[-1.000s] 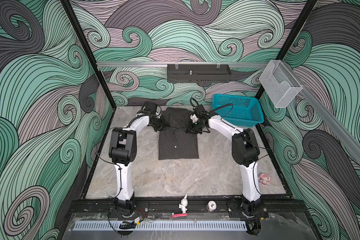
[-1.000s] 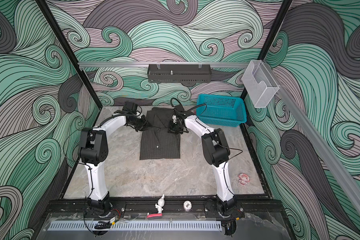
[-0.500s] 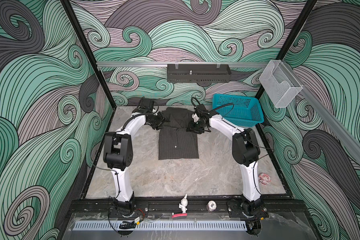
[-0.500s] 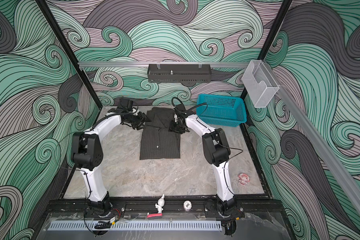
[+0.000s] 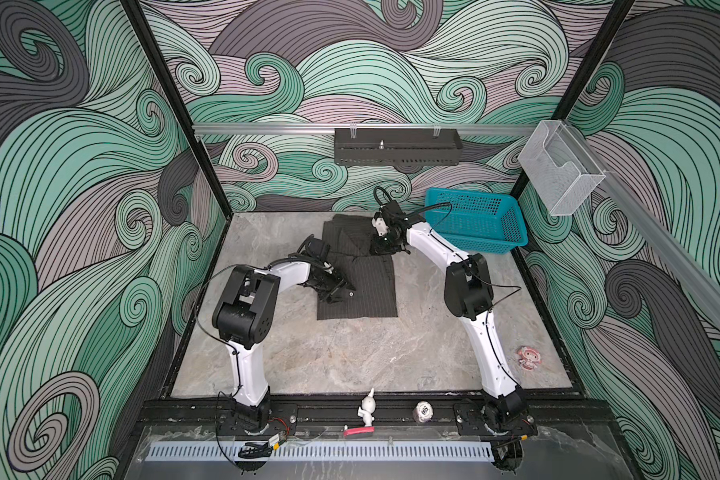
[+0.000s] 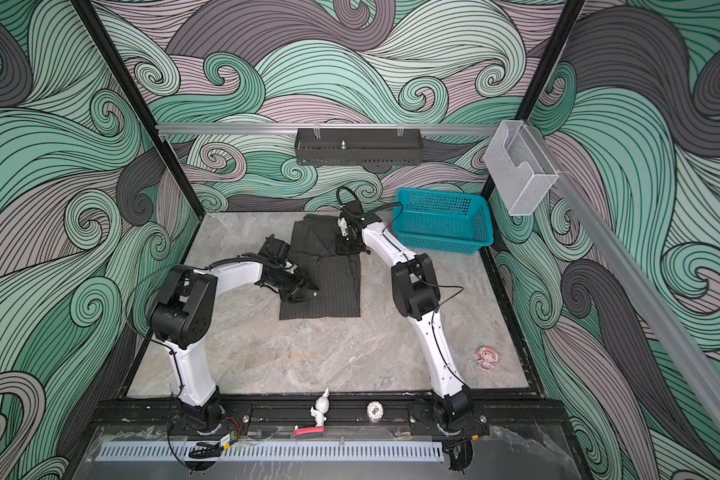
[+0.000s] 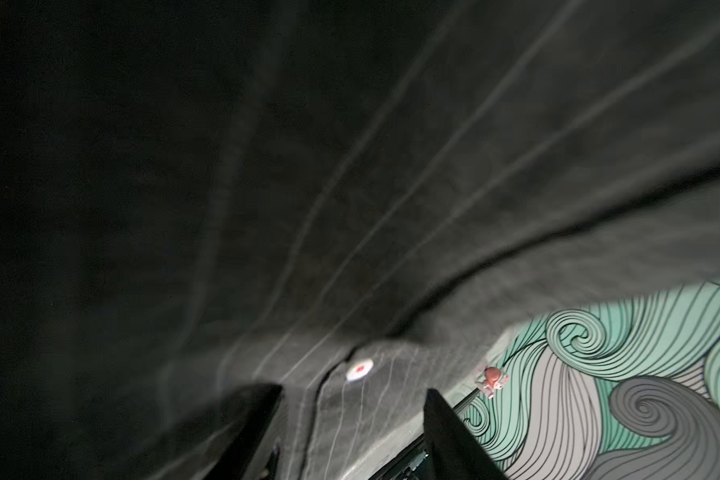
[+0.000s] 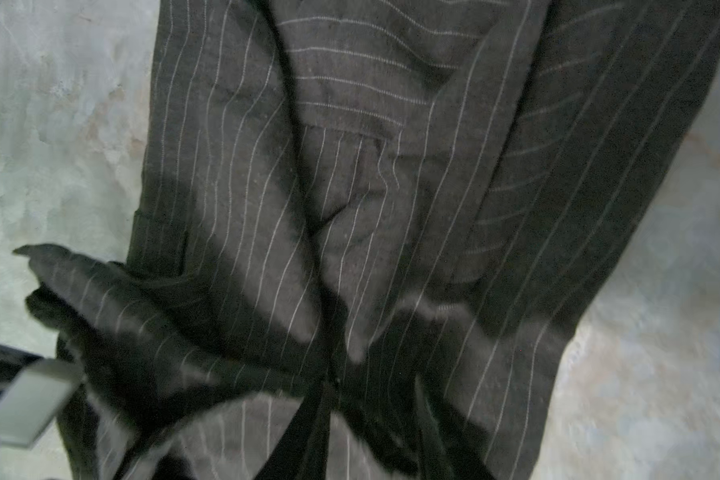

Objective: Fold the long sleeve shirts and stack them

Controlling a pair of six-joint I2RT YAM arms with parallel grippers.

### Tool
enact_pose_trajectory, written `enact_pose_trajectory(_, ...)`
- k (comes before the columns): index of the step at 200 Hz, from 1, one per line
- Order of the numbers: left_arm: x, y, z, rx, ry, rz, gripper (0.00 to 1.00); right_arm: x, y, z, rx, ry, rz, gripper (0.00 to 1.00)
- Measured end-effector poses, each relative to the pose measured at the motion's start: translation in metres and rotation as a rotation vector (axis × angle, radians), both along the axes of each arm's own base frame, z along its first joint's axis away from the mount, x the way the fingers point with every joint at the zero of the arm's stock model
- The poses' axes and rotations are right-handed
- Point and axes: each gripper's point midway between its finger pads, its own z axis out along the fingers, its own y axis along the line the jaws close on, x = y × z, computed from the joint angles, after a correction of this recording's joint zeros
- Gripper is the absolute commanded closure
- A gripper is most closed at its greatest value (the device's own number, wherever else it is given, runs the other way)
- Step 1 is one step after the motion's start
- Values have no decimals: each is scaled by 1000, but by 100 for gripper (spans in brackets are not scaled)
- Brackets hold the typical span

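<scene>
From my remote seat I checked the containers first. The teal perforated plastic basket (image 5: 474, 246) (image 6: 441, 244) sat at the back right of the grey marbled tabletop (image 5: 350, 353), and in both top views only its own mesh floor and walls showed inside. On the back wall rail hung a long black slotted metal tray (image 5: 398, 157) (image 6: 358, 157) with a small silver knob (image 5: 381, 144) standing up in it. A white wire-mesh box (image 5: 558, 166) (image 6: 520, 166) was fixed to the right-hand rail. The dark charcoal pinstriped button-front shirt (image 5: 371, 286) (image 6: 337, 286) was in none of them. It lay flat on the tabletop at back centre, near the basket's left side, with its collar end toward the back wall and its lower part a neat rectangle. The left gripper (image 5: 341, 293) (image 6: 304, 293) rested low over the shirt's left half. In the left wrist view its two dark fingers (image 7: 250, 432) stood spread, with striped cloth and a small white button (image 7: 359, 369) showing between them. The right gripper (image 5: 385, 247) (image 6: 350, 245) was down on the shirt's upper right part, between the collar and the basket. The right wrist view was blurred at its lower edge. I saw folded cloth (image 8: 350, 187) bunched there, perhaps pinched, but I could not tell how those jaws stood.
</scene>
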Motion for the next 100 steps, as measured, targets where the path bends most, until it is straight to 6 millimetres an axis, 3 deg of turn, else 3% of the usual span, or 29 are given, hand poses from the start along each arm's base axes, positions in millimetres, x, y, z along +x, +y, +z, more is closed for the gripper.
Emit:
enact_pose_trajectory(22,-3,-7,-1,-17,2,-21,45,3,1,-21,-26,31,14,64)
enact_pose_trajectory(37,-4,0,-4,-11,3,-27,46,-8,-4,-36,-50,86,14,65)
enact_pose_trajectory(48,-5,8,-5,-4,7,-29,46,-13,-6,-35,-47,99,12,65)
enact_pose_trajectory(72,-6,40,-5,45,16,-20,44,-45,-16,-37,-46,188,-2,65)
enact_pose_trajectory(100,-6,90,-5,138,36,13,43,-109,-23,-39,-32,310,-22,65)
